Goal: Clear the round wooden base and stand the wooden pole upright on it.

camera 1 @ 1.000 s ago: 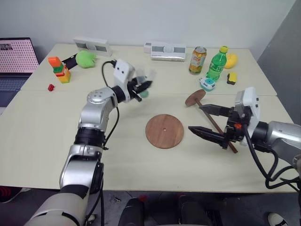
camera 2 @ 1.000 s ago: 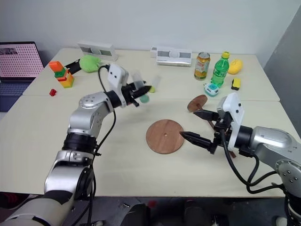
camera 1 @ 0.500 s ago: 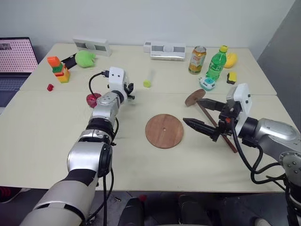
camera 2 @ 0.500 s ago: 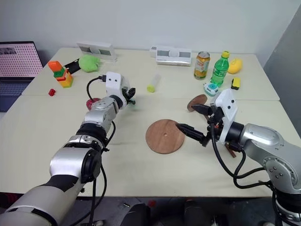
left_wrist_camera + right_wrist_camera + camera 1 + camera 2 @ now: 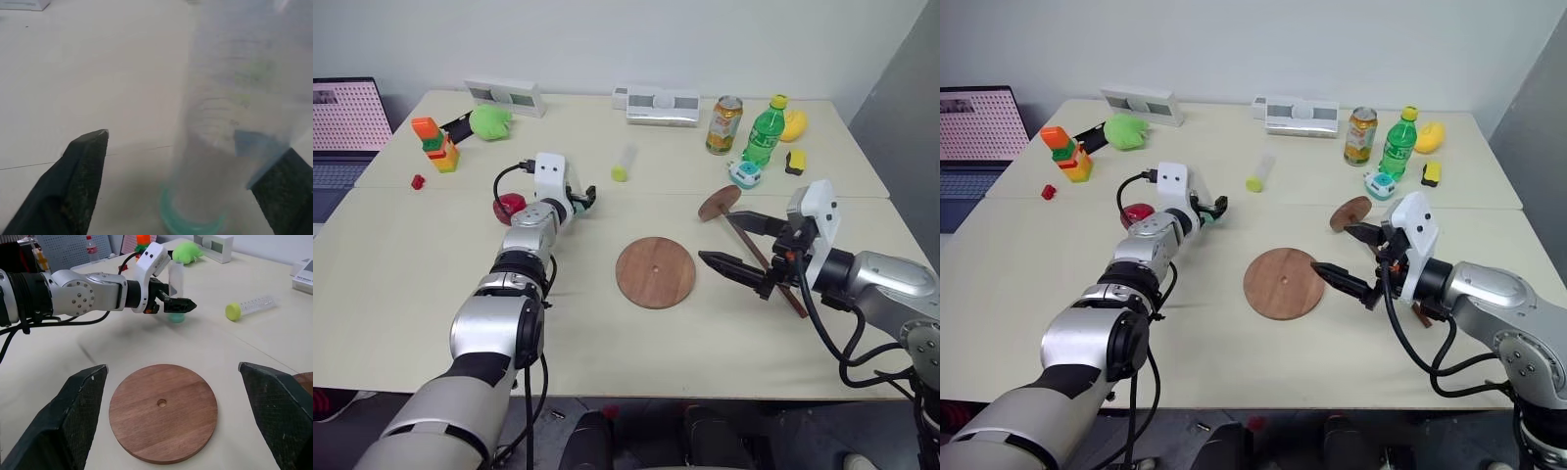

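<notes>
Now: round wooden base lies flat at mid-counter, top bare, small centre hole showing. Wooden pole lies on the counter to the base's right, its disc end toward the far side, shaft running back toward the robot behind the right hand.

Right hand hovers just right of the base, fingers spread wide, nothing between them; one finger reaches near the base's right edge.

Left hand stretched out over the counter left of the base and beyond it, fingers apart. Between them stands a clear plastic tube, upright, green end down on the counter; left wrist view shows a gap on at least one side.

Second clear tube with yellow-green cap lies farther back. Red object just left of the left arm.
</notes>
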Controlling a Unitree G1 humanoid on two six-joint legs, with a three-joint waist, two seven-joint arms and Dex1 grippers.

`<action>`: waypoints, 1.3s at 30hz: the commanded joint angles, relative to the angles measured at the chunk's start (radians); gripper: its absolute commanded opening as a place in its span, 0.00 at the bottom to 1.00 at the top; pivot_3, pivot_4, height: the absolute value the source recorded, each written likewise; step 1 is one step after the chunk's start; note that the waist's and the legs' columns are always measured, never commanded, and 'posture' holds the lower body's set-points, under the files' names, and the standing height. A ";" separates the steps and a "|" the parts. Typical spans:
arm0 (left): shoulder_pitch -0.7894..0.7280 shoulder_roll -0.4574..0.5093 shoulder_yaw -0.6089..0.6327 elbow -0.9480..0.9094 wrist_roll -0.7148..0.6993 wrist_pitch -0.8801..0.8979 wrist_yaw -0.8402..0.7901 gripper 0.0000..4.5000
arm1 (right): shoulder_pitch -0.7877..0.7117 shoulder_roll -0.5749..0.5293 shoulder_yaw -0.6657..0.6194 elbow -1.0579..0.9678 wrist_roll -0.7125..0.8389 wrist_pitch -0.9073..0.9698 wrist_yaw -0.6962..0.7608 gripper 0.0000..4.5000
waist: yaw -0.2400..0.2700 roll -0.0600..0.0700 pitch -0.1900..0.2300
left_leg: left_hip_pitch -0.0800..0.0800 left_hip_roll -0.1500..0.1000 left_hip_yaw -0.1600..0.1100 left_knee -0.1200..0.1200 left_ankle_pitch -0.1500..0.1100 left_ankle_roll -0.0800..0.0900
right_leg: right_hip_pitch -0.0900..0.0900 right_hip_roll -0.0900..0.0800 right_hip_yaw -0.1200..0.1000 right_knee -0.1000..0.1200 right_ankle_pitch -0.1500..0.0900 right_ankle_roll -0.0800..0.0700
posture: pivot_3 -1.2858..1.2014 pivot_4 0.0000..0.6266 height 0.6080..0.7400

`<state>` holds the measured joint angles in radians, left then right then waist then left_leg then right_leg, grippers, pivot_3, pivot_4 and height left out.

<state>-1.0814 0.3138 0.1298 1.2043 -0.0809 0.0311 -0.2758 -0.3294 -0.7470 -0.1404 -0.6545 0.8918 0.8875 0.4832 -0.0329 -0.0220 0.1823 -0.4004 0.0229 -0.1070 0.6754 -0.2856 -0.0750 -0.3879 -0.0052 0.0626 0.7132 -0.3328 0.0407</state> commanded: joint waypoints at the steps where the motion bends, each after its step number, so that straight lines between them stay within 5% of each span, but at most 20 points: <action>1: 0.031 0.022 -0.009 -0.078 0.010 0.005 -0.033 0.99 | 0.020 -0.026 -0.034 -0.053 0.020 0.001 0.011 1.00 | 0.000 0.000 0.000 | 0.000 0.000 0.000 0.000 0.000 0.000 | 0.000 0.000 0.000 0.000 0.000 0.000 | 0.52 0.24 1.00; 15: 0.379 0.096 -0.061 -0.794 -0.035 0.418 -0.200 0.99 | 0.056 -0.034 -0.033 -0.074 0.036 -0.005 0.008 1.00 | -0.002 0.000 0.000 | 0.000 0.001 -0.001 0.001 0.000 0.000 | 0.001 0.000 0.000 0.001 0.000 0.000 | 0.52 0.24 1.00; 21: 0.463 0.269 -0.087 -1.109 -0.025 0.764 -0.256 0.99 | 0.055 -0.062 -0.053 -0.064 0.044 -0.005 0.030 1.00 | -0.012 0.000 0.000 | 0.001 0.002 -0.001 0.000 0.000 0.000 | 0.000 0.001 0.000 0.001 0.000 0.000 | 0.52 0.24 1.00; 23: 0.505 0.387 -0.075 -1.277 -0.114 0.847 -0.390 0.99 | 0.079 -0.098 -0.080 -0.044 0.083 0.053 0.032 1.00 | -0.012 0.000 0.000 | 0.001 0.002 -0.001 0.000 -0.001 0.001 | 0.001 0.001 0.000 0.001 0.000 0.000 | 0.52 0.24 1.00; 27: 0.584 0.541 -0.064 -1.435 -0.263 0.828 -0.644 0.99 | 0.087 -0.164 -0.084 -0.010 0.080 0.101 0.050 1.00 | -0.009 0.001 0.000 | 0.001 0.002 0.000 -0.001 0.000 0.000 | 0.001 0.001 0.001 0.000 0.000 0.000 | 0.52 0.24 1.00; 31: 0.671 0.618 -0.069 -1.473 -0.324 0.586 -0.891 0.99 | 0.026 -0.197 -0.061 0.075 0.101 0.185 0.048 1.00 | -0.001 0.002 0.001 | 0.003 0.002 0.002 -0.001 -0.001 0.001 | 0.002 0.000 0.002 0.000 0.000 0.000 | 0.52 0.24 1.00; 39: 0.545 0.566 -0.112 -1.352 -0.397 0.348 -1.142 0.99 | -0.310 -0.212 0.131 0.421 0.007 0.518 -0.009 1.00 | 0.000 0.003 0.002 | 0.002 0.002 0.003 -0.001 -0.001 0.002 | 0.001 0.002 0.002 0.000 0.000 0.000 | 0.52 0.24 1.00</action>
<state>-0.4851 0.8964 0.0238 -0.1678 -0.4470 0.4341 -1.3677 -0.5525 -0.9617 -0.0524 -0.3387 0.9500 1.2995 0.5061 -0.0330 -0.0186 0.1841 -0.3987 0.0252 -0.1043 0.6744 -0.2867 -0.0732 -0.3874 -0.0035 0.0648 0.7130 -0.3330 0.0402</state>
